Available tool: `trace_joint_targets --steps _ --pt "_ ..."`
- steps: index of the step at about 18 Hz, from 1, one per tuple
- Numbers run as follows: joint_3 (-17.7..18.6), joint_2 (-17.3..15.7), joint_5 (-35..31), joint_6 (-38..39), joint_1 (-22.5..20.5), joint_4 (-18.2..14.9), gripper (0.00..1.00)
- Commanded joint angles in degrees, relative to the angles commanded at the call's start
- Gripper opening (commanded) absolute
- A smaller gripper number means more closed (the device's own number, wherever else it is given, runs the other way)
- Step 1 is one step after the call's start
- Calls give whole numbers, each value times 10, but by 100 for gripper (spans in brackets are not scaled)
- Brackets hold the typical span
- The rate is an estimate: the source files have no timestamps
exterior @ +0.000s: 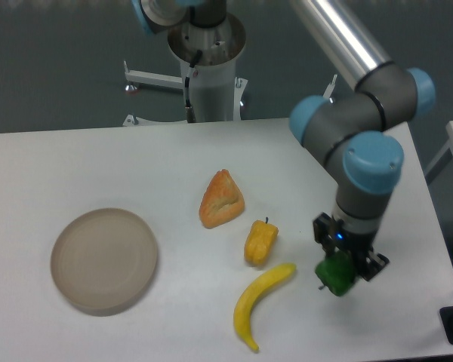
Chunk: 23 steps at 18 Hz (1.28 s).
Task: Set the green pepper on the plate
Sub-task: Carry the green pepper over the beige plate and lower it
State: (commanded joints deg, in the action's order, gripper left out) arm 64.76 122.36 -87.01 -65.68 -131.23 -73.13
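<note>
Camera view shows my end effector clenched around the green pepper near the table's right edge, so I judge the plate lies well away toward the left edge.

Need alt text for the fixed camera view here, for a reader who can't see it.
A robot arm's gripper is closed around a green pepper at the right of a white table, far from the empty beige plate at the left. Between them lie an orange pastry-like wedge, a yellow pepper and a banana.
</note>
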Motion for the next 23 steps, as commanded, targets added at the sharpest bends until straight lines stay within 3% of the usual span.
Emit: trace_joint_targets --steps 5,10,15,19,23 --pt "87 -61 3 121 65 5 34" --pt "109 -69 2 271 146 9 34" --pt "112 -64 20 383 205 14 34" --pt "122 -40 65 418 237 87 33" --pt "123 -8 68 441 259 112 33"
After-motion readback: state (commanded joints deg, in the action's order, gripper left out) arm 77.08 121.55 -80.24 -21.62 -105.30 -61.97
